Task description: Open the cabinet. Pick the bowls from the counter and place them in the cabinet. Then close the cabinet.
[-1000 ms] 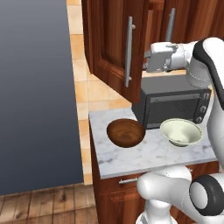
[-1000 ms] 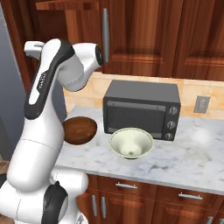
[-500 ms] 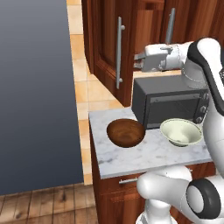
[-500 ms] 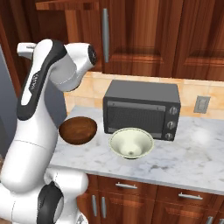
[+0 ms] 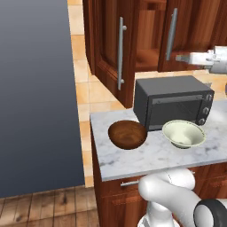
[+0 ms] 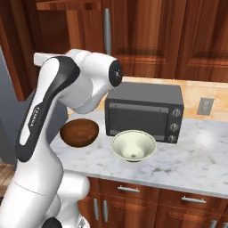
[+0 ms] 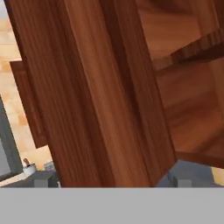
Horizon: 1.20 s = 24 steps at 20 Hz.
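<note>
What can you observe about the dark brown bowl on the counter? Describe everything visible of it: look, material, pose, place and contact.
The dark brown bowl is round, with a wood-like grain and a darker hollow inside. It sits upright and looks empty on the white veined marble counter, near its left end. It stands in front of the microwave's left corner and left of the pale bowl, apart from that bowl. Nothing but the counter touches it.

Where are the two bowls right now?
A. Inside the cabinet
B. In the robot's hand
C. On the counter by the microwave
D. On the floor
C: the brown bowl and the pale bowl both sit on the marble counter in front of the microwave.
</note>
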{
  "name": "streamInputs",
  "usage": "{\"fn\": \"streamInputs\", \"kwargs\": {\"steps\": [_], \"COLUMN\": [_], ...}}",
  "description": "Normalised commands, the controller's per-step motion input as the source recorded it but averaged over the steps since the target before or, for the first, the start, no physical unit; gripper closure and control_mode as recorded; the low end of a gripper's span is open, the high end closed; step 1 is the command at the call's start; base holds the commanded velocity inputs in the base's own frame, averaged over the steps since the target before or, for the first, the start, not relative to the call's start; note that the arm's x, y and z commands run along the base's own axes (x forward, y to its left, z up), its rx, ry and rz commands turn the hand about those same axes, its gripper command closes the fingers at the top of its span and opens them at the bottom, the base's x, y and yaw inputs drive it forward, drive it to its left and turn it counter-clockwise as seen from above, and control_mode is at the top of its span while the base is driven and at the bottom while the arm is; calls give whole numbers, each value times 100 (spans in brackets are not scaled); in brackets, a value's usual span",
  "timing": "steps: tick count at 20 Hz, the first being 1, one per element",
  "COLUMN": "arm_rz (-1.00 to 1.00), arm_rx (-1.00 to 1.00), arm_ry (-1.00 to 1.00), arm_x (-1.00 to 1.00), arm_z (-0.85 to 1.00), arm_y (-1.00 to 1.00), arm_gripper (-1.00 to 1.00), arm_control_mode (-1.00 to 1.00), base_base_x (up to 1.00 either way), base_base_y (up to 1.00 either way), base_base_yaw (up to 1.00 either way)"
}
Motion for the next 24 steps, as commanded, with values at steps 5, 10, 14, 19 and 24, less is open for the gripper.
{"fn": "streamInputs", "kwargs": {"steps": [5,10,14,19,24], "arm_rz": [-39,-55,-48,-10,0], "arm_rx": [-19,-22,-14,-1,2], "arm_ry": [-36,-26,-15,-3,-1], "arm_x": [-33,-27,2,43,76], "arm_z": [-4,-27,-7,0,0], "arm_y": [-83,-39,-1,1,-22], "arm_gripper": [-100,-100,-100,-100,-100], "arm_control_mode": [-100,-100,-100,-100,-100], "base_base_x": [0,0,0,0,0], "base_base_y": [0,0,0,0,0], "base_base_yaw": [0,0,0,0,0]}}
